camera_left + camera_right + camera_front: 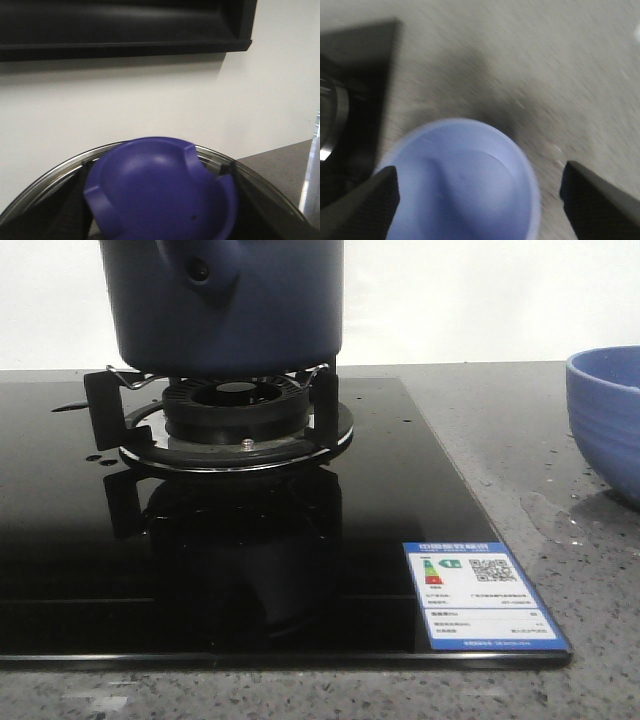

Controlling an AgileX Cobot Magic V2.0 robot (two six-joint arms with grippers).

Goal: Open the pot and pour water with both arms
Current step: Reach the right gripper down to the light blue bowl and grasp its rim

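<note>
Right pincer (479, 192) wide open, empty, bowl (462, 185) directly below; my left pincer clamps the lid knob (160, 192), I think.

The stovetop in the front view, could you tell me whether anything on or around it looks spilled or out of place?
Yes: small droplets sit on the black glass cooktop left of the burner, and a wet-looking patch marks the grey counter near the blue bowl. The pot sits level on its supports.
</note>
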